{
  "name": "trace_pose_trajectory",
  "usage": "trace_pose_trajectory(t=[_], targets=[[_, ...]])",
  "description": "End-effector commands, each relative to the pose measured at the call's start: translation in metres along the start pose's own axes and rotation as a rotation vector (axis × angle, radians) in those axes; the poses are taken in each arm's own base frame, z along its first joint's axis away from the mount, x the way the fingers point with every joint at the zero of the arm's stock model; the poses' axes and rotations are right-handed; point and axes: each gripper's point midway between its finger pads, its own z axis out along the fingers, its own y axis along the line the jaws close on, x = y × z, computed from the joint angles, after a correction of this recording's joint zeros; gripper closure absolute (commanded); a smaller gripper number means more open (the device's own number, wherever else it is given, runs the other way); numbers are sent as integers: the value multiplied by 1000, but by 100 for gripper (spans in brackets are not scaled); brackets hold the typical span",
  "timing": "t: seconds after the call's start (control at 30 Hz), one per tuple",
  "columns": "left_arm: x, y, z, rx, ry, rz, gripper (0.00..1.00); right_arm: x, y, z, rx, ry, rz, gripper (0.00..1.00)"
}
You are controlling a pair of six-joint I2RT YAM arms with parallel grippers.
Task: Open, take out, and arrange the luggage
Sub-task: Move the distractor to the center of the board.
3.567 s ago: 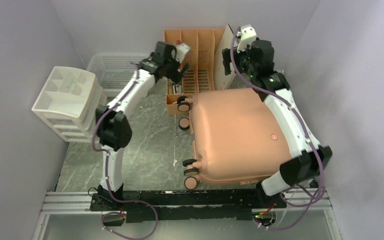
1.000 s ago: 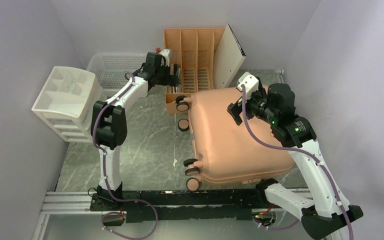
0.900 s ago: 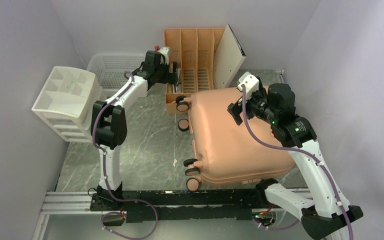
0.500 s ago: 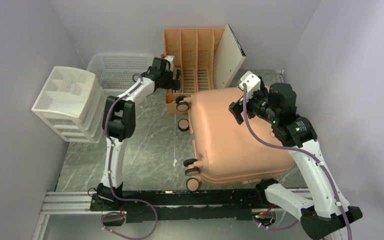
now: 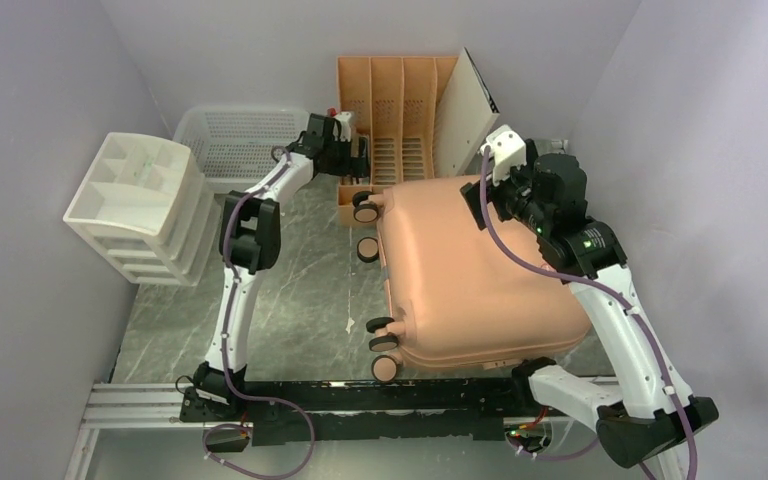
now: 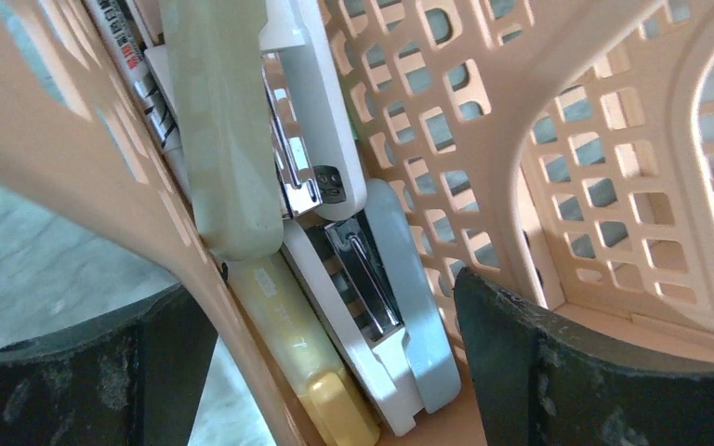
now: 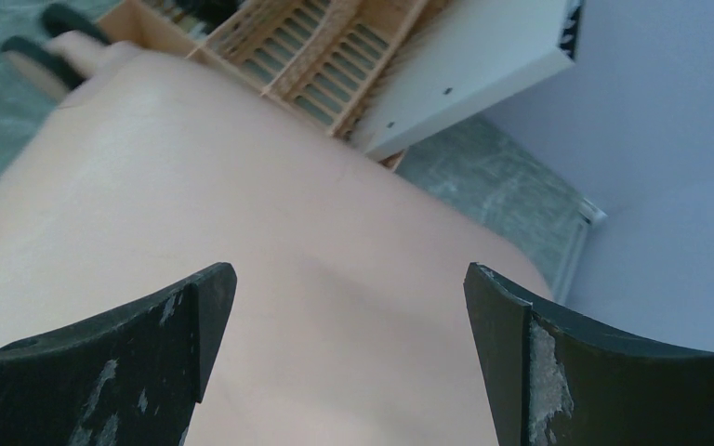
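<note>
The luggage (image 5: 470,275), a salmon-pink hard-shell case, lies flat and closed on the table with its black wheels (image 5: 366,211) pointing left. My right gripper (image 5: 480,198) hovers open over its far edge. In the right wrist view the smooth shell (image 7: 242,195) fills the space under that gripper (image 7: 349,279), and nothing is between the fingers. My left gripper (image 5: 358,160) is open at the front left corner of the orange-tan file rack (image 5: 400,100). In the left wrist view it (image 6: 325,297) straddles the rack's slotted wall (image 6: 195,269), holding nothing.
Inside the rack's leftmost slot lie a stapler (image 6: 372,279), a yellow marker (image 6: 321,390) and pens. A white board (image 5: 465,110) leans on the rack's right side. A white basket (image 5: 240,140) and a white drawer unit (image 5: 140,200) stand at the left. Walls enclose the table closely.
My right gripper has moved from beside the white board to over the shell's far edge. The left gripper has edged right against the rack, which has shifted slightly right.
</note>
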Motion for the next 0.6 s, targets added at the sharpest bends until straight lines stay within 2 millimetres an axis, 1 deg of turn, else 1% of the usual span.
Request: trace_pose_trajectory(t=[0.0, 0.1, 0.13, 0.27, 0.33, 0.37, 0.4, 0.47, 0.5, 0.53, 0.57], targets=[[-3, -185, 19, 507, -58, 86, 3, -16, -54, -2, 272, -40, 59, 0], [4, -210, 29, 558, -65, 84, 3, -11, -66, -3, 329, -26, 75, 0], [5, -218, 32, 569, -69, 88, 3, -10, -68, -3, 338, -22, 77, 0], [21, -254, 39, 645, -55, 83, 3, -2, -73, -2, 356, -10, 79, 0], [26, -264, 41, 655, -54, 83, 3, 4, -74, -1, 363, 3, 78, 0], [24, -266, 41, 655, -58, 82, 3, 7, -76, -1, 375, 11, 76, 0], [19, -266, 41, 645, -64, 76, 3, 10, -78, -1, 388, 22, 74, 0], [2, -255, 37, 606, -96, 66, 3, 17, -83, -2, 416, 47, 68, 0], [-10, -246, 33, 581, -119, 60, 3, 20, -85, -3, 431, 61, 65, 0], [-28, -231, 26, 547, -150, 52, 3, 22, -86, -5, 441, 71, 62, 0], [-40, -218, 20, 522, -169, 44, 3, 24, -88, -6, 454, 82, 61, 0]])
